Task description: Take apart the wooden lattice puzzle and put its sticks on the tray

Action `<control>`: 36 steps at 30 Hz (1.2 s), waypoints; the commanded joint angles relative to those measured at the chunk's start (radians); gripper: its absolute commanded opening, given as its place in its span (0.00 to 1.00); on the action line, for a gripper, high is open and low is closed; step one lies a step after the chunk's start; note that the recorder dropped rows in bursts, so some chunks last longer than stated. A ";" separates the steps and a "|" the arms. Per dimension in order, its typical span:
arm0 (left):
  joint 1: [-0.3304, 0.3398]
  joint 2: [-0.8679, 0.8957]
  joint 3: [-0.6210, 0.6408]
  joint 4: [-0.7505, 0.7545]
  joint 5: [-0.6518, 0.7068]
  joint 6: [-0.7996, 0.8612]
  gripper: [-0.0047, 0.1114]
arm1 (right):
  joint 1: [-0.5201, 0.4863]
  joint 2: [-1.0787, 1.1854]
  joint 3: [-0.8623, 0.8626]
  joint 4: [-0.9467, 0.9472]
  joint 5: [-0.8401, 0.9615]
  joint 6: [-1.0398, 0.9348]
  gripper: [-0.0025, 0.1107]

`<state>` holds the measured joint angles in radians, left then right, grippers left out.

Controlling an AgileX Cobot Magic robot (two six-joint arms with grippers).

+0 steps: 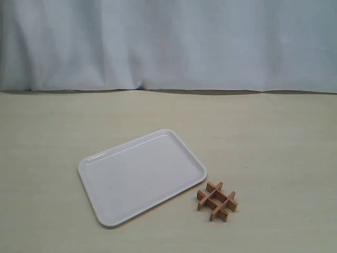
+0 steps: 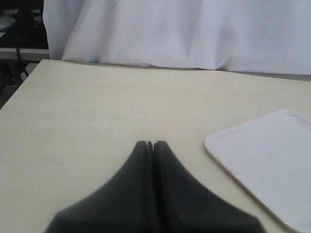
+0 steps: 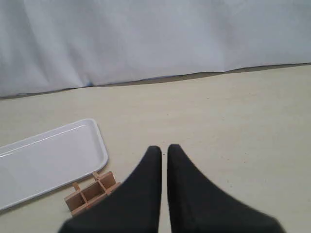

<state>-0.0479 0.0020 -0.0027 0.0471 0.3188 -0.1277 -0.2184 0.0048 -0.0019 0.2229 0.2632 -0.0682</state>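
Note:
The wooden lattice puzzle point(image 1: 217, 201) lies whole on the table, its four light-brown sticks crossed two by two, just off the near right corner of the white tray point(image 1: 138, 174). Nothing lies on the tray. Neither gripper shows in the exterior view. In the left wrist view my left gripper point(image 2: 150, 143) is shut with nothing in it, over bare table beside the tray point(image 2: 272, 155). In the right wrist view my right gripper point(image 3: 164, 148) is shut but for a thin slit and holds nothing. The puzzle point(image 3: 90, 192) sits beside it, close to the tray point(image 3: 48, 155).
A white cloth backdrop point(image 1: 168, 42) hangs along the table's far edge. The pale table point(image 1: 274, 137) stretches wide on both sides of the tray. In the left wrist view the table's side edge point(image 2: 19, 87) and dark clutter lie beyond it.

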 commanded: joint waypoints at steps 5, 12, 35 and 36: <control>0.002 -0.002 0.003 -0.004 -0.010 -0.005 0.04 | 0.000 -0.005 0.002 0.004 -0.003 -0.008 0.06; 0.002 -0.002 0.003 -0.004 -0.010 -0.005 0.04 | 0.000 -0.005 0.002 0.004 -0.003 -0.008 0.06; 0.002 -0.002 0.003 -0.004 -0.010 -0.005 0.04 | 0.000 -0.005 0.002 0.003 -0.698 0.305 0.06; 0.002 -0.002 0.003 -0.004 -0.010 -0.005 0.04 | 0.000 -0.005 0.002 0.003 -0.685 0.395 0.06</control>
<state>-0.0479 0.0020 -0.0027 0.0471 0.3188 -0.1277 -0.2184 0.0048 -0.0019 0.2234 -0.4043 0.1244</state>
